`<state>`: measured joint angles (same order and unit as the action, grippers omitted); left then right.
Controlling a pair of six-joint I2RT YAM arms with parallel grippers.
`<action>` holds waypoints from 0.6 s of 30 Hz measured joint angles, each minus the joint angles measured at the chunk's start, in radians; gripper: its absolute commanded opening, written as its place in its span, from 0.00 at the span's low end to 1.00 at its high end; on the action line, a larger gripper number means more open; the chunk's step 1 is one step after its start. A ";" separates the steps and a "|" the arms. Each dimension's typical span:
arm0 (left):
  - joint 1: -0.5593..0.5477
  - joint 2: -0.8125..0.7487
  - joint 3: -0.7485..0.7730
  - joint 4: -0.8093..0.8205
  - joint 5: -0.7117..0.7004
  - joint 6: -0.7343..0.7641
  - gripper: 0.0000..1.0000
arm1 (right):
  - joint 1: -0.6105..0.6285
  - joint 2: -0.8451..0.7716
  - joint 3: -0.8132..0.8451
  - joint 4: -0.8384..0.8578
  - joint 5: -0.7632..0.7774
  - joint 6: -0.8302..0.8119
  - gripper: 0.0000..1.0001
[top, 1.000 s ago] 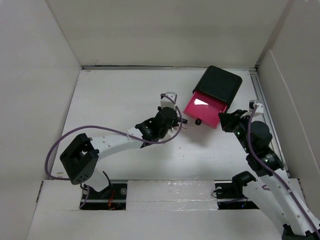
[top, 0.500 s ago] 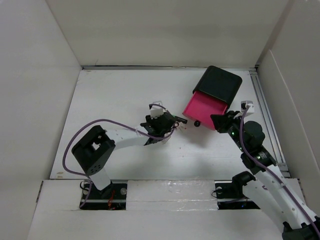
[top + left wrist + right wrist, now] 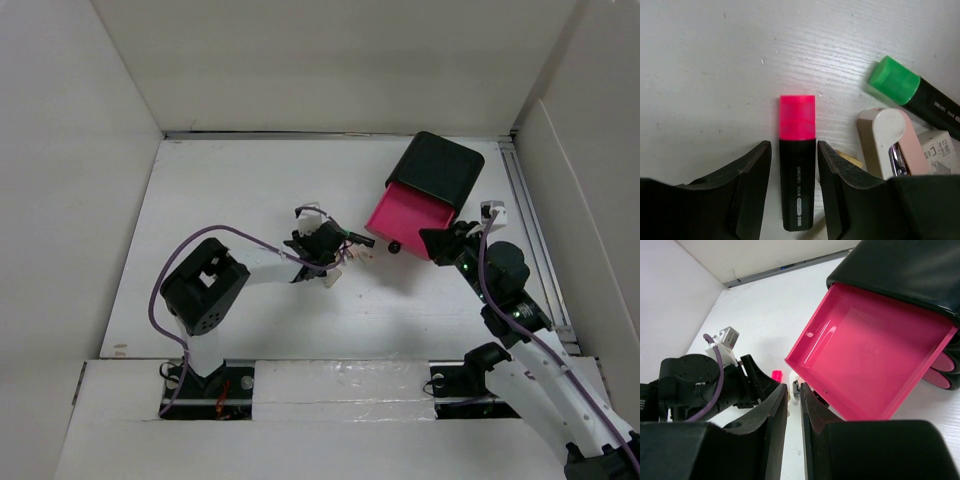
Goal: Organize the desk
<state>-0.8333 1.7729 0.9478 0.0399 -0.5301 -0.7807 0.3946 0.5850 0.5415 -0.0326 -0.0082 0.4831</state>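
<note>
A: White walls box in the desk; it spreads under both arms and everything else. What is the left gripper doing?

B: Its jaws straddle the black barrel of a pink highlighter lying flat, a thin gap on each side. Parted, not yet gripping.

A: Any trouble there?

B: A stapler lies just right of the right-hand finger, with a green highlighter beyond it. I'd say a skewed squeeze could roll the pen or shove the stapler.

A: Further right?

B: A black box at the far right has its pink drawer pulled out, nothing inside. The right gripper sits by the drawer's near corner, jaws slightly ajar and holding nothing. Whether it touches the drawer, I cannot tell. A careless swing could knock the drawer askew.
</note>
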 measured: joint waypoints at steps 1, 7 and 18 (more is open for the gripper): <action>0.005 0.004 0.004 0.003 0.003 0.000 0.38 | 0.000 0.000 0.000 0.000 0.000 0.000 0.23; 0.013 0.026 0.027 0.026 0.007 0.000 0.00 | 0.000 -0.002 0.000 0.000 0.000 0.000 0.23; 0.011 -0.064 0.027 -0.065 -0.048 0.036 0.00 | 0.002 -0.029 0.000 -0.003 0.028 0.000 0.23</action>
<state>-0.8219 1.7092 0.9749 -0.0250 -0.5781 -0.7444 0.3962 0.5556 0.5415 -0.0360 0.0200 0.4828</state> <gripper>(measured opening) 0.208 0.224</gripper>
